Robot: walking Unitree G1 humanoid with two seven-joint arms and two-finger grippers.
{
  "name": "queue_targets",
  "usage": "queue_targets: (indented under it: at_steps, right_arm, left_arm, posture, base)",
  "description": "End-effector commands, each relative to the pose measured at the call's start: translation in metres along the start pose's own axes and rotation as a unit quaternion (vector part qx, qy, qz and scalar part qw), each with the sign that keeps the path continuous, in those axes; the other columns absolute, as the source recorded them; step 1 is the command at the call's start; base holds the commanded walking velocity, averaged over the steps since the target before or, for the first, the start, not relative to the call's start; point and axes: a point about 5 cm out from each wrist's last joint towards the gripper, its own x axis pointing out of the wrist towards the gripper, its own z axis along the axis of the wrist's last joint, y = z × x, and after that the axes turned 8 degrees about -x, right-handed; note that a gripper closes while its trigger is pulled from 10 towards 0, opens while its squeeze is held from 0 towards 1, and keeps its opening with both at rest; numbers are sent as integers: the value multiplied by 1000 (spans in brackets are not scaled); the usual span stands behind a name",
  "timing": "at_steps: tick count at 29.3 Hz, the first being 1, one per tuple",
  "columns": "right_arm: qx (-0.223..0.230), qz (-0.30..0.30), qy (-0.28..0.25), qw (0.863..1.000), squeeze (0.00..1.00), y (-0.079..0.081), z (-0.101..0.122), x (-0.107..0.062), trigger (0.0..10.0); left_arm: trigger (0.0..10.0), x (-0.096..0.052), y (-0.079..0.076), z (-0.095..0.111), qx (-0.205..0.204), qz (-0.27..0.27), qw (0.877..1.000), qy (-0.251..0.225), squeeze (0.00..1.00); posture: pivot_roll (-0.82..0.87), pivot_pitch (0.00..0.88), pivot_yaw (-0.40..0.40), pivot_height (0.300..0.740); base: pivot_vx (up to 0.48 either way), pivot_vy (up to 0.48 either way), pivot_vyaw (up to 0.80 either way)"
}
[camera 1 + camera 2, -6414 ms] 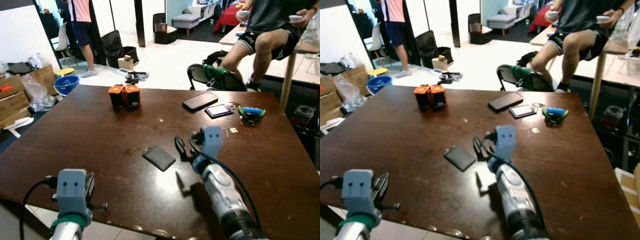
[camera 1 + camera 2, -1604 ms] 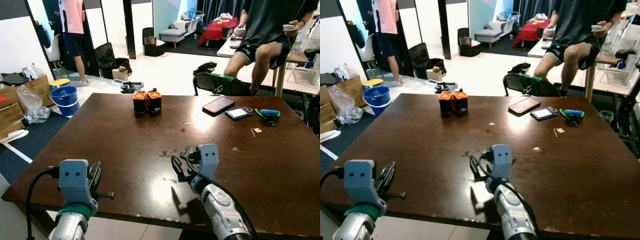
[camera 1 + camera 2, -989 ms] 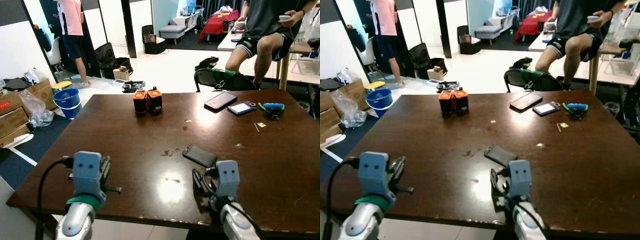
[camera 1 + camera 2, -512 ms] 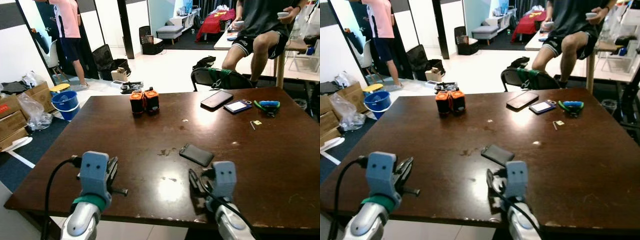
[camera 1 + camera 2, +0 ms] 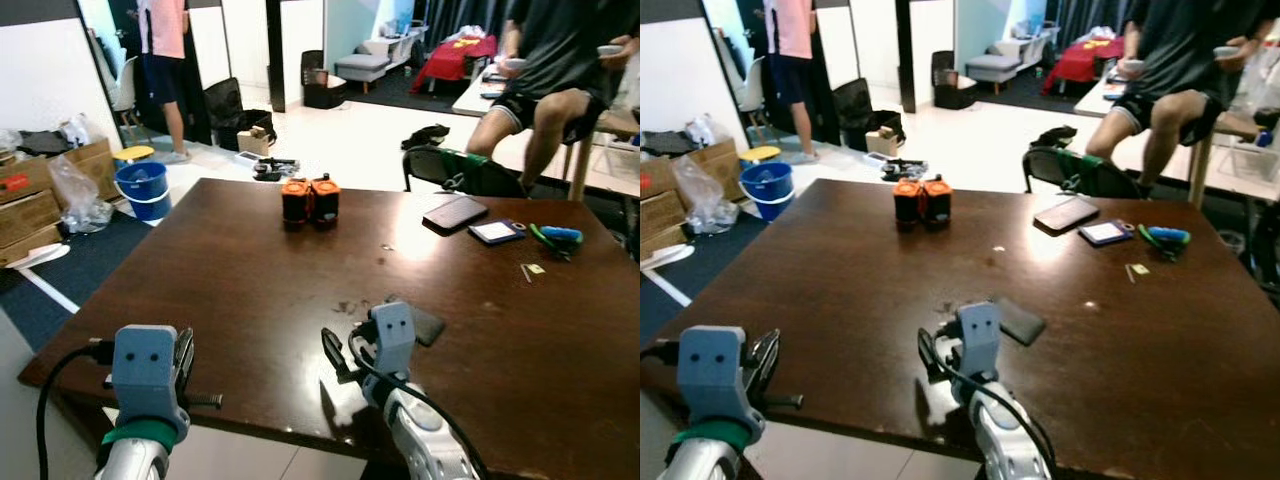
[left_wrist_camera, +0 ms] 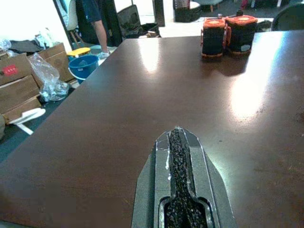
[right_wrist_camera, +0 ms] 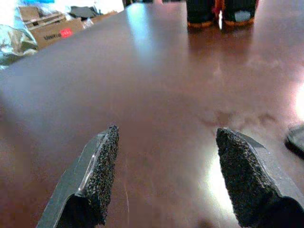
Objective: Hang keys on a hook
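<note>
My right gripper (image 5: 343,350) hovers low over the near part of the dark brown table (image 5: 230,270). In the right wrist view its fingers (image 7: 102,166) stand wide apart, open, with nothing between them. My left gripper (image 5: 185,358) hangs at the table's near left corner. Its fingers (image 6: 176,156) are pressed together and shut on nothing. A small pale tag with a thin metal piece (image 5: 530,268) lies far right on the table; I cannot tell whether it is a key. A flat black case (image 5: 428,326) lies just behind my right wrist, partly hidden.
Two orange-and-black packs (image 5: 308,200) stand at the table's far middle. A phone (image 5: 453,212), a card (image 5: 497,231) and blue-green pliers (image 5: 555,237) lie far right. One person (image 5: 555,70) sits beyond the table, another (image 5: 165,60) stands far left. A blue bucket (image 5: 143,188) and boxes sit left.
The whole picture has shifted, so the camera moved. My right gripper now sits further left and covers part of the flat black case. Both grippers keep their states.
</note>
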Motion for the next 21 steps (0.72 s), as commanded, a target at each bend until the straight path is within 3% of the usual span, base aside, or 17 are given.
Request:
queue_targets:
  at_steps: [1, 7, 9, 12, 14, 21]
  right_arm:
    - [10, -23, 1, 1000, 0, -8, -1, -1, 10000]
    - [18, -47, 7, 999, 0, -14, -5, -5, 10000]
    - [14, -67, 20, 997, 0, -19, -10, -10, 10000]
    - [8, -82, 21, 996, 0, -25, -11, -14, 10000]
    - [1, -110, 18, 994, 0, -41, -12, -22, 10000]
    - [-4, -103, 4, 995, 0, -42, -10, -29, 10000]
  left_arm:
    - [10000, -1, -1, 7, 10, -4, 1000, -4, 0]
    - [10000, 2, 3, 6, -1, 4, 1000, -9, 0]
    - [10000, 9, 9, -13, -12, 28, 1000, 2, 0]
    - [10000, 14, 8, -16, -10, 32, 999, 1, 0]
    - [10000, 23, 1, -14, -13, 3, 1000, 3, 0]
    - [10000, 22, 3, -12, -12, -9, 1000, 9, 0]
  posture:
    - [97, 4, 139, 740]
    - [64, 3, 131, 740]
    - [22, 7, 112, 740]
    - [-10, 7, 133, 740]
    - [-24, 12, 162, 740]
    - [-17, 18, 159, 740]
  base:
    - [0, 0, 0]
    - [0, 0, 0]
    - [0, 0, 0]
    - [0, 0, 0]
    - [0, 0, 0]
    - [0, 0, 0]
